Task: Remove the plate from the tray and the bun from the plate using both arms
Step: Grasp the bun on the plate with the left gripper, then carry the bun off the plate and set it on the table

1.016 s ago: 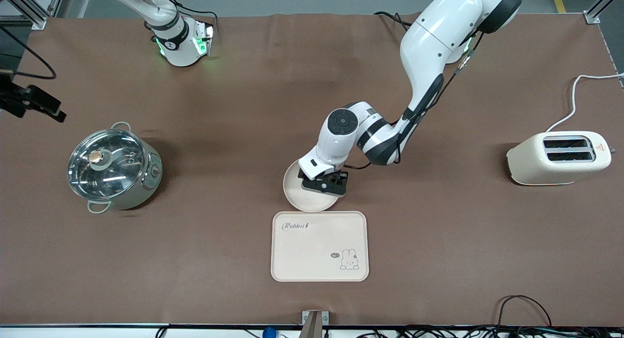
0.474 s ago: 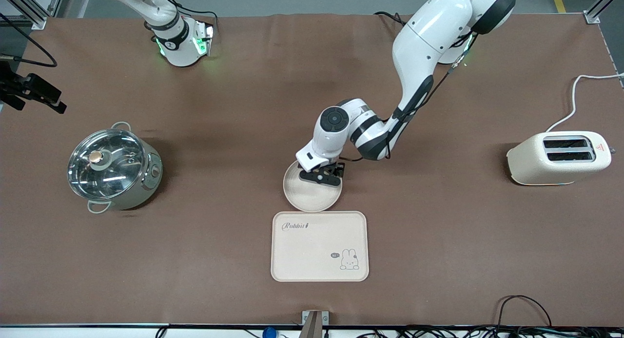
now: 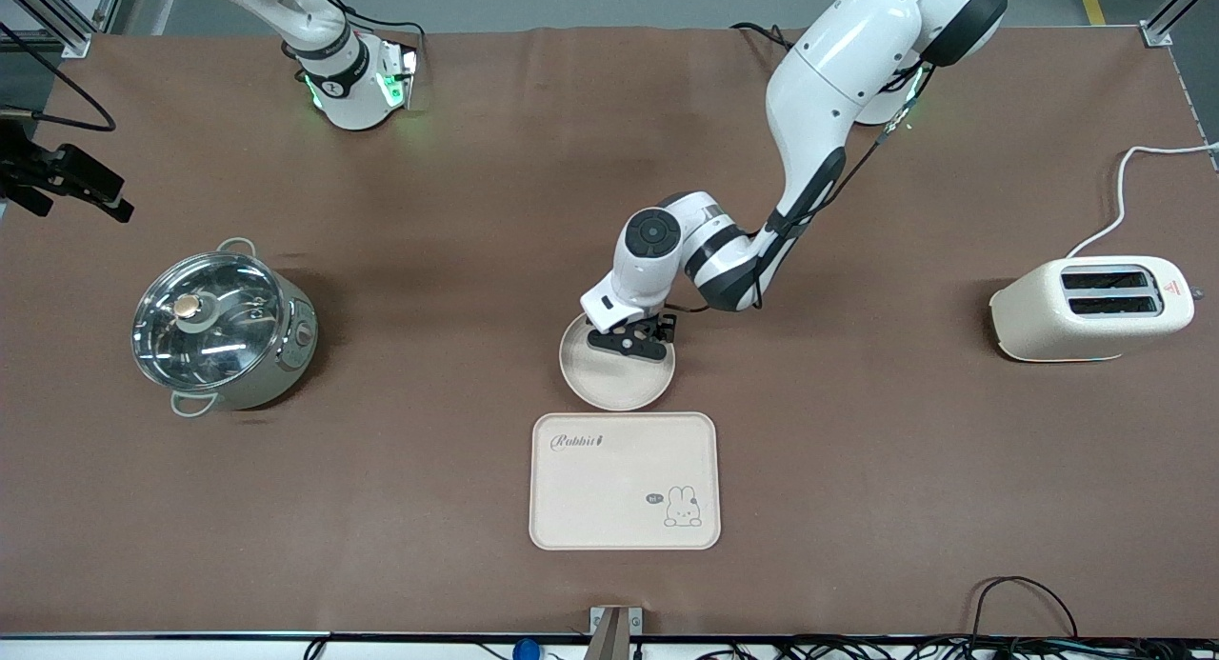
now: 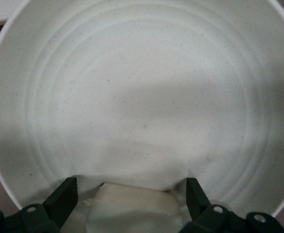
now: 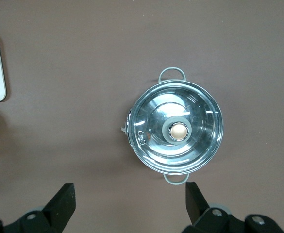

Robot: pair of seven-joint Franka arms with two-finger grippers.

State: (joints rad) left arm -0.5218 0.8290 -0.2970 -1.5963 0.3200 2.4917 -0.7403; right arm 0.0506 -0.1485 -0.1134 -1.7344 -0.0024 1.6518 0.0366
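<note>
**Left gripper wide over the plate**

While the right gripper [image 5: 127, 206] waits spread high over the pot [image 5: 175, 130], the left gripper [image 4: 132, 196] – fingers wide apart, grasping nothing – hangs over the plate [image 3: 617, 363], which lies at the tray's [image 3: 624, 480] twelve o'clock edge.

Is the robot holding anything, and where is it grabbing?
Nothing. The left tool is open over the round cream plate's rim; the right tool is open high above the lidded steel pot.
</note>
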